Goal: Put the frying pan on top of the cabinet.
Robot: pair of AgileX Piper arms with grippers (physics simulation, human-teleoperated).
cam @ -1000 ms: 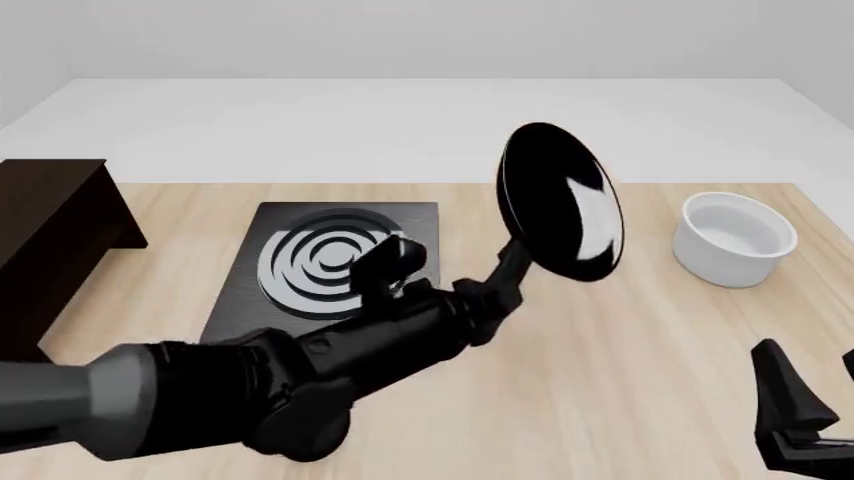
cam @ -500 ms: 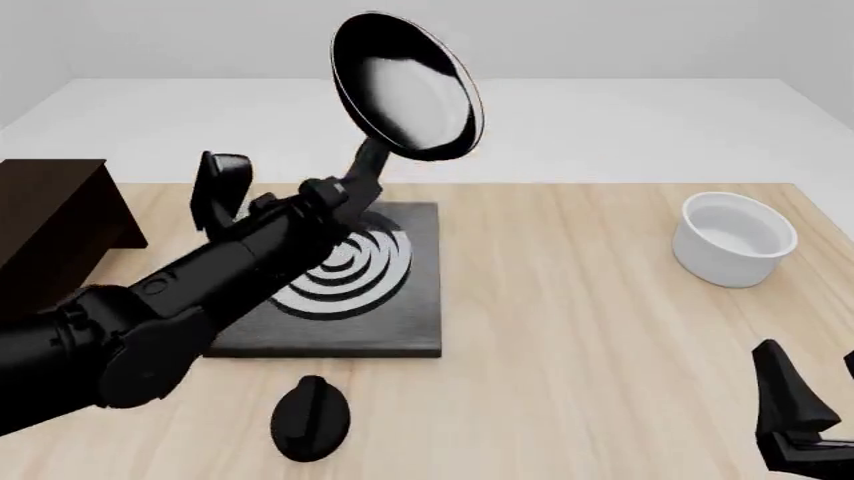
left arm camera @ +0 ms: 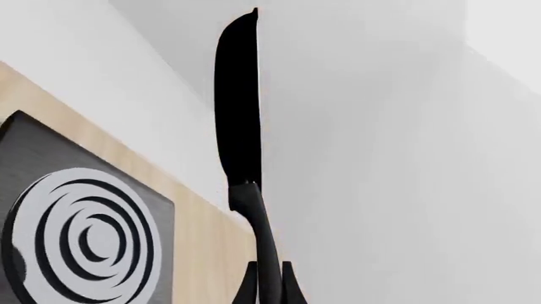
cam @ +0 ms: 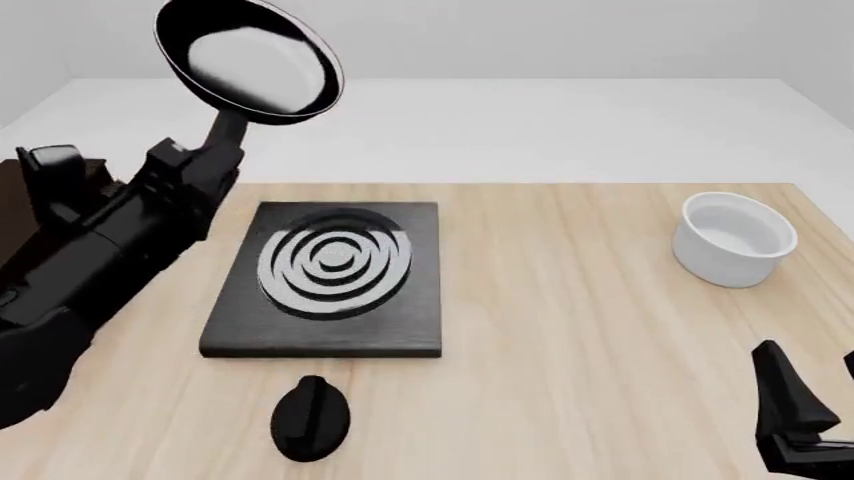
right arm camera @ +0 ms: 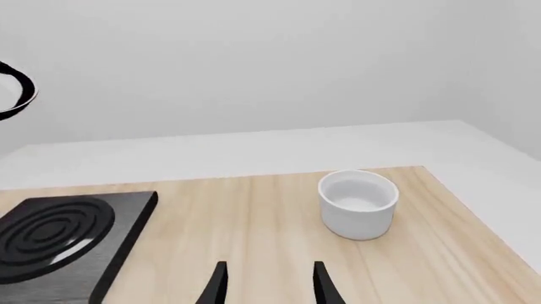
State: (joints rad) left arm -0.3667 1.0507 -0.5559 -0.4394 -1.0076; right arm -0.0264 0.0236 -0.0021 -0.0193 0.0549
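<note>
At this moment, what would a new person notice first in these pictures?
First, the frying pan held high in the air by its handle in the left gripper, above the table's far left. Next, the black stove slab with white rings lies on the wooden table, with a white bowl at the far right.
</note>
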